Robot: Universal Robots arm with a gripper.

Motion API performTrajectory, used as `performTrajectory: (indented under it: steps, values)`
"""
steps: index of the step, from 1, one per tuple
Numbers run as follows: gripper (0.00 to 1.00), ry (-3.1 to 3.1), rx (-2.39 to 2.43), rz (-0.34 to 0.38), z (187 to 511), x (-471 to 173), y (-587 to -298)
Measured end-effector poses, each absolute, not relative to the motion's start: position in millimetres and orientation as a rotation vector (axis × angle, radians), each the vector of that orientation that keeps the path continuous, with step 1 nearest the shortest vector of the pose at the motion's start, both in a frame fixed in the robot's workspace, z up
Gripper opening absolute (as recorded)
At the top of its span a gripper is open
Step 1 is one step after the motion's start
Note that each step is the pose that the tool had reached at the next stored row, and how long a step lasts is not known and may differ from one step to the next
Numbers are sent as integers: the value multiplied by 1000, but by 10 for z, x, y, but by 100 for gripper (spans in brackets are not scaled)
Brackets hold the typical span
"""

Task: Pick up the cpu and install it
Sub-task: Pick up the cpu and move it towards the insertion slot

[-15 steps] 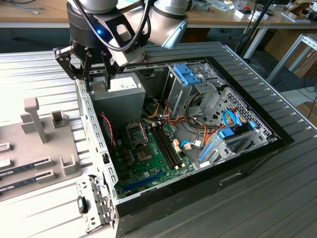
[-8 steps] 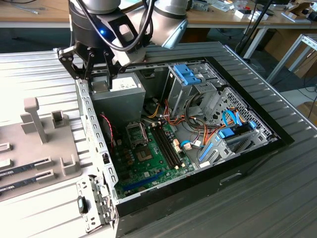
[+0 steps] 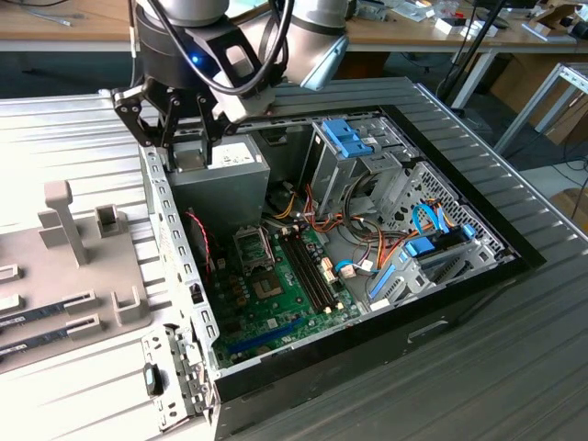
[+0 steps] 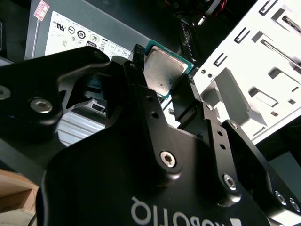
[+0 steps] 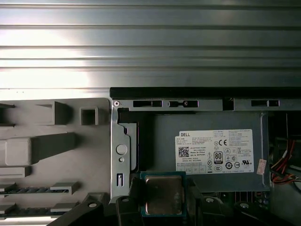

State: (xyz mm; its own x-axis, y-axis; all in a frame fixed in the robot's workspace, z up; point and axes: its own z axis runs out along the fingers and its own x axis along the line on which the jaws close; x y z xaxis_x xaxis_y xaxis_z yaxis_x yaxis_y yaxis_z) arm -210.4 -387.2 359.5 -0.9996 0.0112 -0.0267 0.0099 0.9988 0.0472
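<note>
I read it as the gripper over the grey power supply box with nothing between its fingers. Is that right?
Not quite. The gripper is over the grey power supply box, but it is not empty: its fingers are shut on the cpu, as both wrist views show.

Silver-grey cpu (image 5: 163, 195) edged green, black tool (image 4: 164, 70), grey power-supply box (image 5: 207, 123)
</note>
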Motion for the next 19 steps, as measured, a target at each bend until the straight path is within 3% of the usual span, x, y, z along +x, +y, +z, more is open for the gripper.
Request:
performTrajectory:
  steps: [19]
  values:
    - [47, 3114, 16, 73, 3585, -1987, -3872]
